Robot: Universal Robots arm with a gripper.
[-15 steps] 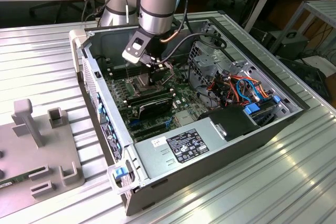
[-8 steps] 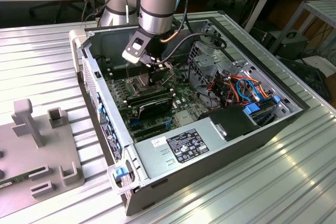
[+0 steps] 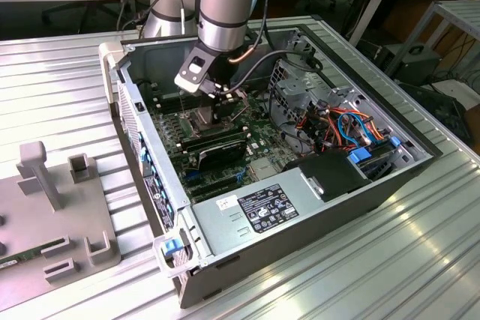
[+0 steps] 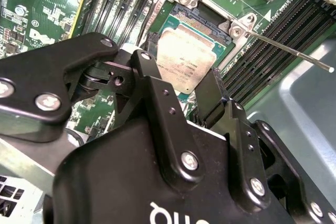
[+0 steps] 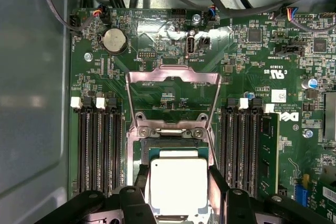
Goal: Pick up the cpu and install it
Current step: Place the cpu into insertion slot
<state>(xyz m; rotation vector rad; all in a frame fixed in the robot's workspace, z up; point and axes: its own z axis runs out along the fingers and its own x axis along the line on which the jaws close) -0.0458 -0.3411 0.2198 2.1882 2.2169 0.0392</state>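
Placing step, I'd say: the gripper (image 5: 178, 183) is closed narrow on the cpu (image 5: 177, 177), one of its fingers (image 5: 218, 182) against each of two opposite edges, and the chip sits right over the socket (image 5: 173, 143) on the motherboard (image 5: 252, 77) (can't tell if it's fully bedded or a hair above). The retention frame (image 5: 173, 85) is flipped up out of the way. Seating it calls for keeping the chip flat and square to the socket, no sideways scrub. Count: one cpu, one socket, one open frame, two fingers, one coin battery (image 5: 114, 39).
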